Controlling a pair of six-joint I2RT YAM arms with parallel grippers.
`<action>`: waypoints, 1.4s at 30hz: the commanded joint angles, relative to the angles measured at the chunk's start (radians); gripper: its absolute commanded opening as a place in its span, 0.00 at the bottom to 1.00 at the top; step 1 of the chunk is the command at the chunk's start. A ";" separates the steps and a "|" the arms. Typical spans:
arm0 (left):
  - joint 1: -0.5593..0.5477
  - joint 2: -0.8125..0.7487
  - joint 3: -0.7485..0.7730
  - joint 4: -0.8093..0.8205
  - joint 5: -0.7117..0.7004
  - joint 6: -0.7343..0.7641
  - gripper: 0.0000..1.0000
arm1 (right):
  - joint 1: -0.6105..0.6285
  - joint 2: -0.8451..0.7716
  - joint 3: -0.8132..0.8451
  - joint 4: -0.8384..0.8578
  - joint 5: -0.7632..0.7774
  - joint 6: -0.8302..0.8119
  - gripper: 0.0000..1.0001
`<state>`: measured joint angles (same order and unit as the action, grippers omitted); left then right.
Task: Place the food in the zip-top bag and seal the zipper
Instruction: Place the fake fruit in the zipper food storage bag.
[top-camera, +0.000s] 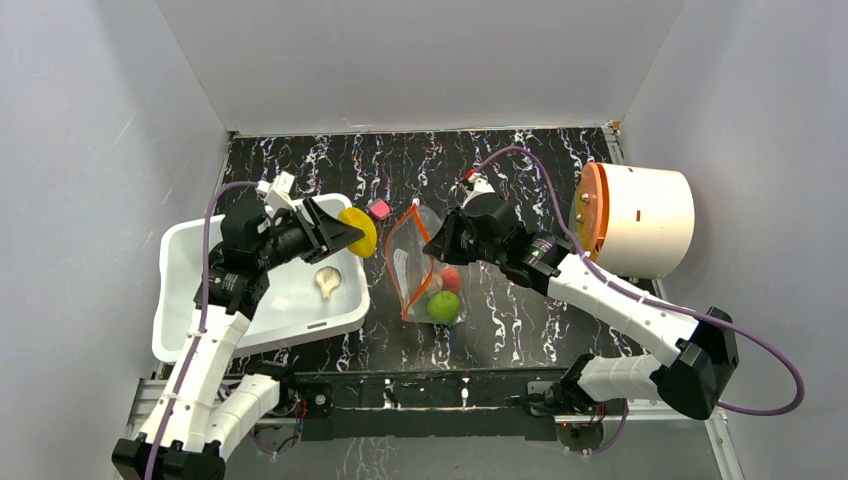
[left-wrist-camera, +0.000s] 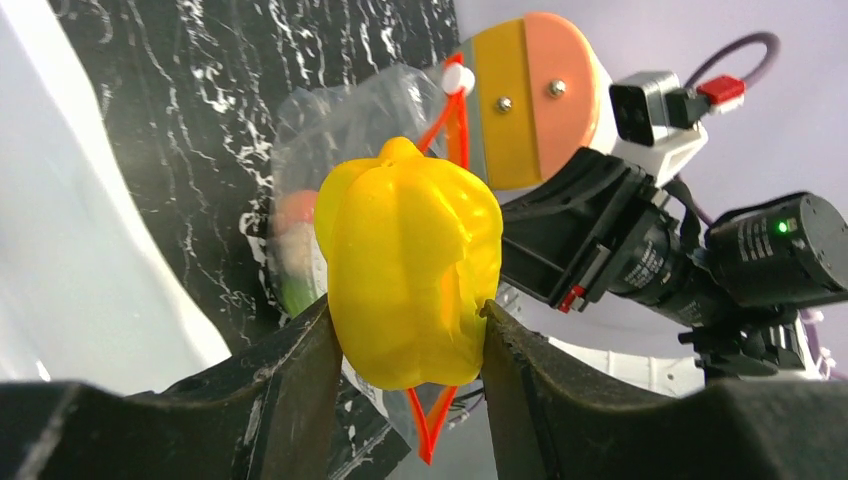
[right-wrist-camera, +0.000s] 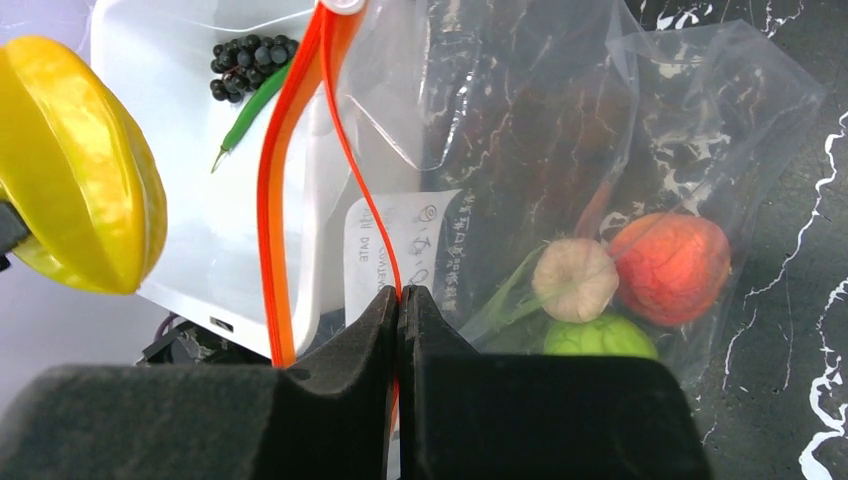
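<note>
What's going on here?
The left tool grips a yellow ribbed toy fruit between the white plastic bin and the clear crinkly plastic bag. The right tool is pinched shut on the bag's orange-red zipper strip, holding the mouth open. An orange ball, a beige garlic and a green ball already lie inside.

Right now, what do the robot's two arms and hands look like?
The left arm and right arm are white shells with black joints, each trailing a purple cable. The left hand and right hand are black, with two wedge-shaped fingers.
</note>
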<state>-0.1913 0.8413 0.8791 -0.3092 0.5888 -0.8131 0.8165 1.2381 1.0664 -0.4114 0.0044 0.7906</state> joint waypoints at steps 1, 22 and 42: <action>-0.036 -0.019 -0.021 0.105 0.102 -0.052 0.45 | 0.004 0.001 0.058 0.076 -0.001 -0.017 0.00; -0.336 0.149 -0.010 0.174 -0.004 -0.026 0.46 | 0.004 -0.046 0.033 0.106 -0.018 -0.063 0.00; -0.359 0.241 0.045 0.058 -0.115 0.046 0.50 | 0.004 -0.043 0.023 0.150 -0.108 -0.022 0.00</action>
<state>-0.5385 1.0836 0.8700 -0.2352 0.4938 -0.7860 0.8165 1.1904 1.0737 -0.3542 -0.0689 0.7528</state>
